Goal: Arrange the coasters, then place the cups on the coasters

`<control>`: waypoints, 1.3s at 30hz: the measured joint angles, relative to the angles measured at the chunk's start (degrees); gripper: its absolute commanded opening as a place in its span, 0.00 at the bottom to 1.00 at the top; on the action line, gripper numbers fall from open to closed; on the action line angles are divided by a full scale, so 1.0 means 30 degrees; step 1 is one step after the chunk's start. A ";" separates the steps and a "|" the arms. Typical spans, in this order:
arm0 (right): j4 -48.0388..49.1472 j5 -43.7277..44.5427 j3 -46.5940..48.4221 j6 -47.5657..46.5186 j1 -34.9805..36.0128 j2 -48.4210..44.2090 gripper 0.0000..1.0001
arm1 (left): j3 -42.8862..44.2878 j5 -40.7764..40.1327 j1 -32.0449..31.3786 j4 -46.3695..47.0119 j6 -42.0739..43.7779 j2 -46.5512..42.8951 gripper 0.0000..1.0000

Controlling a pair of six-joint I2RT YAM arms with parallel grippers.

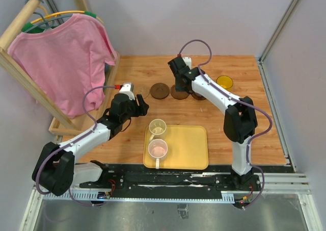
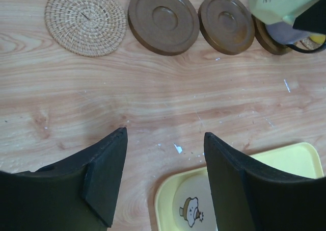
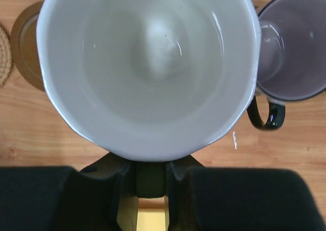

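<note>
My right gripper (image 3: pixel 150 176) is shut on the handle of a whitish cup (image 3: pixel 147 68), which it holds over the row of coasters. To its right stands a purple-grey cup (image 3: pixel 293 42); in the left wrist view it sits on a dark brown coaster (image 2: pixel 267 37). Two more dark brown coasters (image 2: pixel 163 19) (image 2: pixel 226 23) and a woven tan coaster (image 2: pixel 85 20) lie bare in that row. An amber cup (image 1: pixel 224 81) stands at the far right. My left gripper (image 2: pixel 165 134) is open and holds nothing, above the wood near the tray corner. A pale yellow cup (image 1: pixel 157 126) and a pink cup (image 1: pixel 158 148) stand in the tray.
The yellow tray (image 1: pixel 191 147) lies at the near middle of the table. A wooden rack with a pink shirt (image 1: pixel 63 57) on it stands at the left edge. Grey walls close in the back and right sides.
</note>
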 measured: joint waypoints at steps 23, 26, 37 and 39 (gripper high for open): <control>0.0000 -0.1035 0.2251 -0.0772 -0.0816 0.2907 0.01 | 0.0510 0.0095 0.0372 -0.0087 0.0262 0.1530 0.65; 0.0022 -0.1086 0.1902 -0.0780 -0.0874 0.2907 0.01 | 0.0517 0.0211 0.0372 -0.0087 0.0262 0.1639 0.65; 0.0124 -0.1377 0.1727 -0.0794 -0.0925 0.2907 0.01 | 0.0576 0.0277 0.0379 -0.0080 0.0262 0.1698 0.64; 0.0175 -0.1384 0.1632 -0.0794 -0.0925 0.2907 0.01 | 0.0576 0.0291 0.0379 -0.0080 0.0262 0.1727 0.64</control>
